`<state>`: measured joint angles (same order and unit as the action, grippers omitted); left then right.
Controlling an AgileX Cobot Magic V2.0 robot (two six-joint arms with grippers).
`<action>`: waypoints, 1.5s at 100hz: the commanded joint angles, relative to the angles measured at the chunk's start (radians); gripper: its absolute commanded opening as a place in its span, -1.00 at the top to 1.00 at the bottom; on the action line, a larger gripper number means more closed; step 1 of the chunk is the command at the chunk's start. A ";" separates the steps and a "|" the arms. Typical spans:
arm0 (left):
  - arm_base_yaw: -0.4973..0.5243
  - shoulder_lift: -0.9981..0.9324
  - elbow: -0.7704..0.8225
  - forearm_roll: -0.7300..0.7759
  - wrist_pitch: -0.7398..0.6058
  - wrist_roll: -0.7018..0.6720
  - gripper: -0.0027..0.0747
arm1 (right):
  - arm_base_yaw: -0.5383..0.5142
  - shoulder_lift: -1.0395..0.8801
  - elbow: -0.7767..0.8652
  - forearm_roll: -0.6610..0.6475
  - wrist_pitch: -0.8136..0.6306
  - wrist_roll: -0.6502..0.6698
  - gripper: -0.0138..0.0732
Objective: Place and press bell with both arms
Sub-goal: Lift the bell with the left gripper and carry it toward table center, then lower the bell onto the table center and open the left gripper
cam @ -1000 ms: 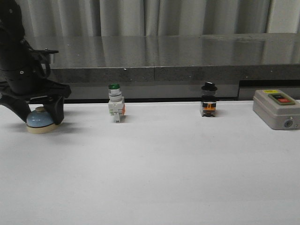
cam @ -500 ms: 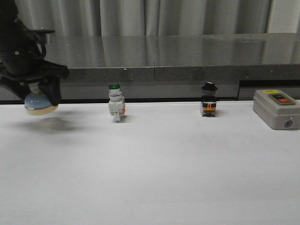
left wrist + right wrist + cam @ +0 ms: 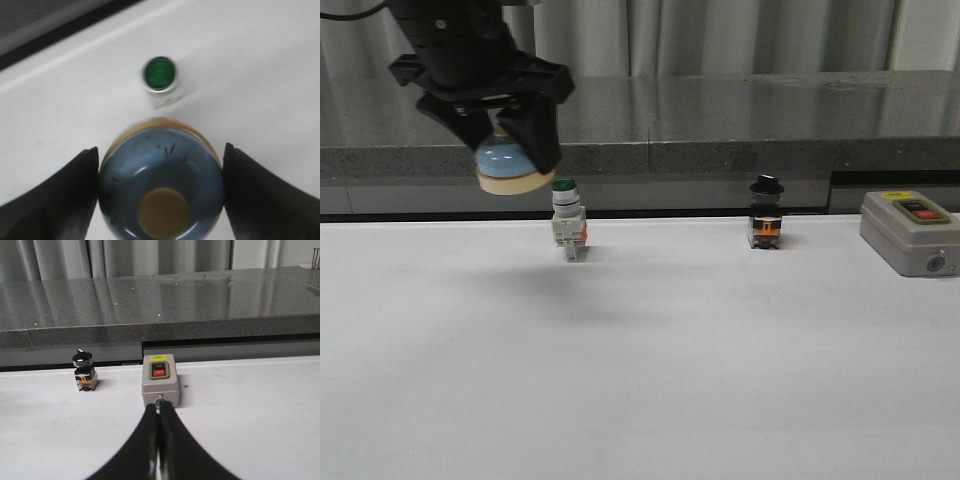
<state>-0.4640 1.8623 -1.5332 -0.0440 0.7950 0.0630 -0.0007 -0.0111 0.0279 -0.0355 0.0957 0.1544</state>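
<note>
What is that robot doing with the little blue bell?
The left gripper is holding the bell up in the air above the white table, pinched between its two fingers. The bell hangs close to a green-capped push button. Farther right stand a black-knobbed switch and a grey on/off switch box. The right gripper is shut, holds nothing, and points at that box. The bell is not set down or pressed yet.

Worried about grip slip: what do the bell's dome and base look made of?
The bell dome looks like glossy painted metal or hard plastic: it shows sharp highlights. The cream base looks matte, likely plastic. The left gripper holds it by the sides.
</note>
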 commanded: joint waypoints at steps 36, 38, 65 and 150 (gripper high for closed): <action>-0.226 0.053 -0.032 -0.016 -0.080 0.004 0.04 | -0.007 -0.009 -0.002 -0.009 -0.074 -0.002 0.84; -0.229 0.061 -0.032 -0.016 -0.081 0.004 0.04 | -0.007 -0.009 -0.002 -0.009 -0.074 -0.002 0.84; -0.240 0.148 -0.032 -0.032 -0.094 0.004 0.02 | -0.007 -0.009 -0.002 -0.009 -0.074 -0.002 0.84; -0.200 0.034 -0.062 -0.038 -0.103 -0.002 0.36 | -0.007 -0.009 -0.002 -0.009 -0.074 -0.002 0.84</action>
<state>-0.6873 1.9987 -1.5639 -0.0717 0.7281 0.0697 -0.0007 -0.0111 0.0279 -0.0355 0.0957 0.1544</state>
